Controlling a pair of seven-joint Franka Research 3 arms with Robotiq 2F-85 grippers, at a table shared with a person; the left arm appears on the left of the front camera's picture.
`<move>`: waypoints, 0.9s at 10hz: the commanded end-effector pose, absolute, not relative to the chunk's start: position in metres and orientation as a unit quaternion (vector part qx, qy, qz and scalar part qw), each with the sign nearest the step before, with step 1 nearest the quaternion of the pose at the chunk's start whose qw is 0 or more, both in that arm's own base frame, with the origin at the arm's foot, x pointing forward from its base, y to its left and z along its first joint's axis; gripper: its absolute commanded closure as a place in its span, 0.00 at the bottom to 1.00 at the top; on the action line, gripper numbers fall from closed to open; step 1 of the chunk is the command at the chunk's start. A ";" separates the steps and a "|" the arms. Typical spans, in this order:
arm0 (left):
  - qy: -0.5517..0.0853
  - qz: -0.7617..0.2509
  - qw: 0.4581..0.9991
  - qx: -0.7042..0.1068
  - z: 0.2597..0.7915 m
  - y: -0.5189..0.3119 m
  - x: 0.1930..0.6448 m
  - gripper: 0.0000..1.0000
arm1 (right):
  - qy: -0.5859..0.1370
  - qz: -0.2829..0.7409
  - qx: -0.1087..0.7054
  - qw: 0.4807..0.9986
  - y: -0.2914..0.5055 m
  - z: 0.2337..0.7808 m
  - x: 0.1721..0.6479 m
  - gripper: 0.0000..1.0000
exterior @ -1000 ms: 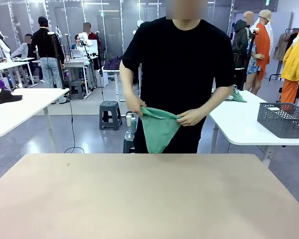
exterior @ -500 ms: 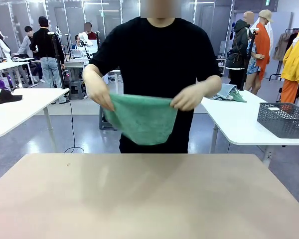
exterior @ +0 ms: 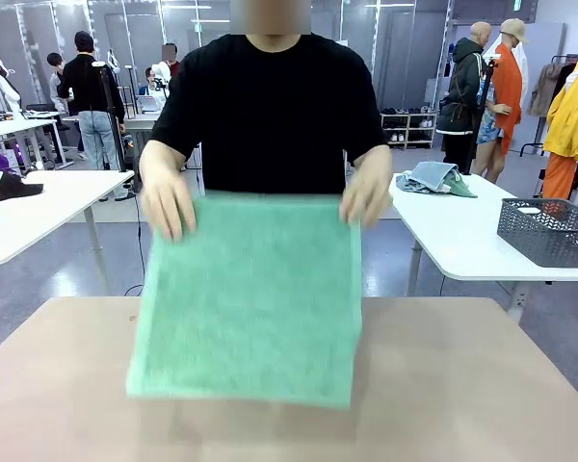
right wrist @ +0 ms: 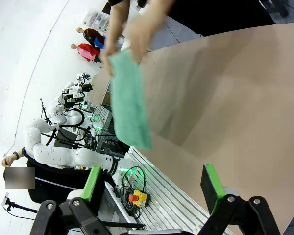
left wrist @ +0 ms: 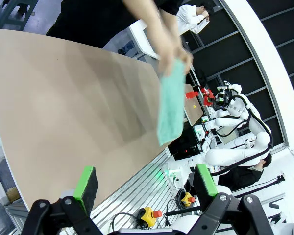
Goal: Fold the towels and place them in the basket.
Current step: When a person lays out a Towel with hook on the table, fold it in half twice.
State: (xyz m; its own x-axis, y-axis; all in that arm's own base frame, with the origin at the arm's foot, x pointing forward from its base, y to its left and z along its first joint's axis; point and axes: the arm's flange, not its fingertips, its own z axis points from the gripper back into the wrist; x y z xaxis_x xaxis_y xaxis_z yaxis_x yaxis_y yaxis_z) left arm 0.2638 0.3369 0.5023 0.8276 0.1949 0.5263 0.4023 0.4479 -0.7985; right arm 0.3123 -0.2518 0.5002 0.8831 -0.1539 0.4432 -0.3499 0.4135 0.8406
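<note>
A person at the far side holds a mint-green terry towel (exterior: 250,298) spread flat like a sheet, one hand (exterior: 167,197) pinching a top corner and the other hand (exterior: 368,192) pinching the opposite one. The top hem runs taut between them and the side edges hang straight. The bottom hem hangs over the beige wooden table (exterior: 462,385) towards its middle; whether it touches the top I cannot tell. Wide bare stretches of tabletop lie on both sides of the cloth and along the near edge. The left pincer (left wrist: 145,181) hangs by the table's robot-side edge with its green pads apart, holding nothing; the right pincer (right wrist: 152,187) is likewise spread and free. The dark grey mesh-sided plastic basket (exterior: 549,231) sits well apart on a white side table (exterior: 462,250) at the robot's right, close to that table's near edge
</note>
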 end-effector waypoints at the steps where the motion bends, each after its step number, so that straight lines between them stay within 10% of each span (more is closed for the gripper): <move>1: -0.292 -0.069 0.795 -0.528 0.503 0.336 0.262 0.00 | -0.241 0.066 0.543 0.802 -0.253 0.501 0.314 0.00; 9: -0.292 -0.069 0.795 -0.528 0.503 0.336 0.262 0.00 | -0.241 0.066 0.543 0.802 -0.253 0.501 0.314 0.00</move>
